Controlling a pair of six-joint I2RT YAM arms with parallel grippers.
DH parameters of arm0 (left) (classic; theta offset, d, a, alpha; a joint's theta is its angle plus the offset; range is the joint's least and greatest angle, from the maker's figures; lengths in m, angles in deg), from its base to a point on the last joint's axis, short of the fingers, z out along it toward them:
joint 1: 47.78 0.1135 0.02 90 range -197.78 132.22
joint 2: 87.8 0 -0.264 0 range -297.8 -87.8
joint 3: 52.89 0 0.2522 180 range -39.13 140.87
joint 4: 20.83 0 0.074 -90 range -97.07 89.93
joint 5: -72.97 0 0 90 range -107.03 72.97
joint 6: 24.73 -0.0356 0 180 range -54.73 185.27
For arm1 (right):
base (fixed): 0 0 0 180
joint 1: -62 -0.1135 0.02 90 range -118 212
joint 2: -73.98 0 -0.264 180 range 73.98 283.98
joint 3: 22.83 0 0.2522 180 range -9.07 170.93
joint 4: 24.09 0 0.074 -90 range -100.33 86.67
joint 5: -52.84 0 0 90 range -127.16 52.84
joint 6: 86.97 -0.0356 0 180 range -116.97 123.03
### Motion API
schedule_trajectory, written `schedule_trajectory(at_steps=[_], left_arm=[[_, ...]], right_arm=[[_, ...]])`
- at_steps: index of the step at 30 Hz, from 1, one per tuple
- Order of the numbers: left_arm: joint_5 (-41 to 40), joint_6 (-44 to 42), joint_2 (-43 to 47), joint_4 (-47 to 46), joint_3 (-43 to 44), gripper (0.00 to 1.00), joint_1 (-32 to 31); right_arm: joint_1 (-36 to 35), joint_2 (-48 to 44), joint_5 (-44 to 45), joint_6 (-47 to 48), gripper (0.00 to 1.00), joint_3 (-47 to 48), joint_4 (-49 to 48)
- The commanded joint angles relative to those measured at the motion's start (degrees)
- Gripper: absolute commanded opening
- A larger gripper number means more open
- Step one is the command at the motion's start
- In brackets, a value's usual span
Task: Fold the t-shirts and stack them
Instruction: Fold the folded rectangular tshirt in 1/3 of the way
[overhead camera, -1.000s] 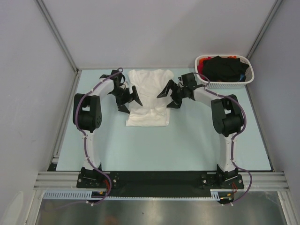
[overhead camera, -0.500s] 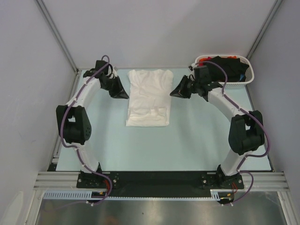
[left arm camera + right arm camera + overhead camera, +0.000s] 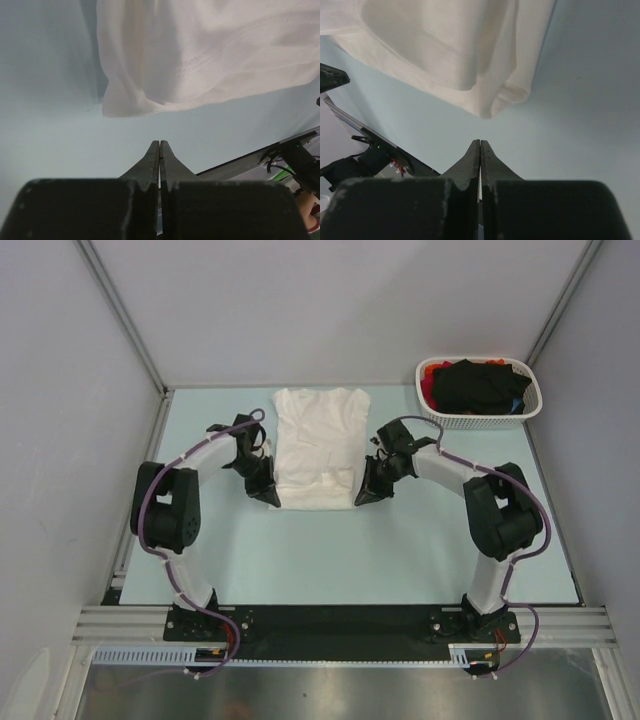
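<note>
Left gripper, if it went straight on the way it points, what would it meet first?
Likely the near hem of the white t-shirt. The hem lies just ahead of the shut left gripper; depth is unclear, so it might graze the table first.

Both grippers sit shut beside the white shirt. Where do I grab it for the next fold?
Take the shirt by its near hem corners, left and right, coming in low from the near side: each bunched corner lies just ahead of shut fingers.
</note>
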Motion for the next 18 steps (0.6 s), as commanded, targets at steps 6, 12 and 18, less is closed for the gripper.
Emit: schedule_trajectory(at_steps=[6, 12, 18], left_arm=[[-1.3, 0.5, -3.2, -4.9, 1.9, 0.00, -0.8], [-0.6, 1.8, -7.6, -5.1, 7.1, 0.00, -1.0], [1.0, 3.4, -9.9, -5.0, 13.5, 0.00, -1.1]], right_arm=[[-1.8, 5.4, 2.4, 1.5, 0.00, 5.0, 0.7], [-2.1, 8.1, 1.9, 1.6, 0.00, 7.8, 0.5], [-2.2, 9.8, 1.0, 1.3, 0.00, 9.4, 0.3]])
